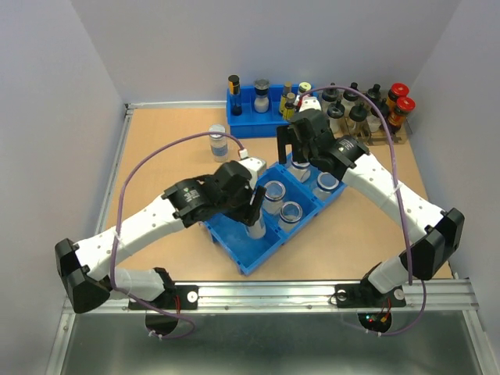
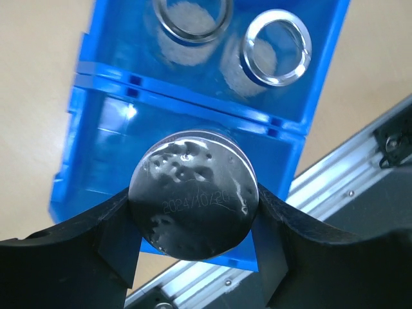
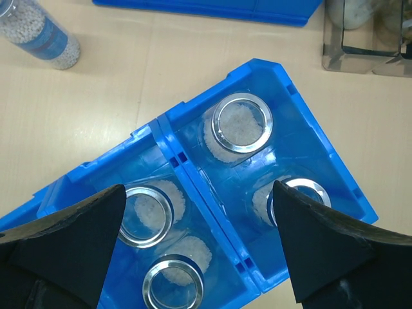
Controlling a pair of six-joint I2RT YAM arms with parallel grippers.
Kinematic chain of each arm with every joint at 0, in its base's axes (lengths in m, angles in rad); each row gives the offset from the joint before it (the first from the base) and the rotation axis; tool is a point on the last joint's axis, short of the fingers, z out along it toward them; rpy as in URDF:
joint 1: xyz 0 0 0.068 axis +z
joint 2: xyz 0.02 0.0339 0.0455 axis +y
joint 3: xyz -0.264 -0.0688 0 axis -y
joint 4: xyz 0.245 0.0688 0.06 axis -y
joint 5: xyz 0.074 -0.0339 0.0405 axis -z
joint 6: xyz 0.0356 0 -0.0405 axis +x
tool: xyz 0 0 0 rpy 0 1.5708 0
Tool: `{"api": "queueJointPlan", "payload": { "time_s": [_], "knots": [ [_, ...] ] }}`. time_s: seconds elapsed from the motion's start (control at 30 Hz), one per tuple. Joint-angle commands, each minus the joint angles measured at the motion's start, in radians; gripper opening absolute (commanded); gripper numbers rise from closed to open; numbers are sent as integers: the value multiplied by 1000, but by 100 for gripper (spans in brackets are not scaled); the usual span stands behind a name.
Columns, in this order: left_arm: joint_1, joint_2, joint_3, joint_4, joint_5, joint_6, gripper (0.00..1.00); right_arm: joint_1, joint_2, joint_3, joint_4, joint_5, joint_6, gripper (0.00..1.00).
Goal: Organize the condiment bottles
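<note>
Left gripper (image 2: 193, 205) is clamped on a capped jar (image 2: 192, 187). Both fingers (image 2: 112, 241) are pressed against opposite sides of the silver lid, and the jaws are only as wide as the lid itself. The jar is upright in the near end section of the blue tray (image 2: 96, 129). Can't tell from these views if it's actually sitting on the tray floor or hanging just above it.

Right gripper (image 3: 198, 193) is spread wide with nothing in it. It hovers over the far half of the tray, looking down at a slant.

Under it are four open jars (image 3: 241, 122) with no lids and some white grainy stuff at the bottom. Two are in the far end section and two in the middle section, right next to the divider. One of the far pair is partly hidden behind a right finger.

Off the tray, a jar of white beads (image 1: 217, 141) stands by itself on the table (image 1: 172, 125), to the left of the tray and well apart from it.

At the back edge there's a blue rack (image 1: 246, 119) with a few small bottles in it. Beside that on the right is a clear rack (image 1: 391, 137) full of dark bottles (image 1: 375, 98), a couple with red caps.
</note>
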Motion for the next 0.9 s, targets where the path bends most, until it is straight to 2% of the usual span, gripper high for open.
{"api": "queueJointPlan", "payload": {
  "time_s": [0.0,0.33,0.5,0.67,0.7,0.77,0.8,0.87],
  "knots": [
    [-98,10,-53,97,-71,-101,0,-10,-57,-26,24,34,21,100],
    [-198,7,-179,223,-211,-188,0,-16,-70,-55,24,34,27,100],
    [-218,33,-225,301,-213,-214,0,-20,-69,-60,24,42,30,100],
    [-252,94,-213,287,-223,-237,2,-23,-69,-61,24,41,32,100],
    [-264,111,-207,283,-231,-240,4,-25,-67,-61,24,42,32,100],
    [-278,126,-196,268,-242,-256,21,-25,-66,-64,24,41,33,100],
    [-285,128,-192,258,-257,-260,38,-26,-66,-66,25,39,35,100],
    [-290,125,-185,251,-269,-274,54,-28,-66,-69,25,36,38,100]
  ]
}}
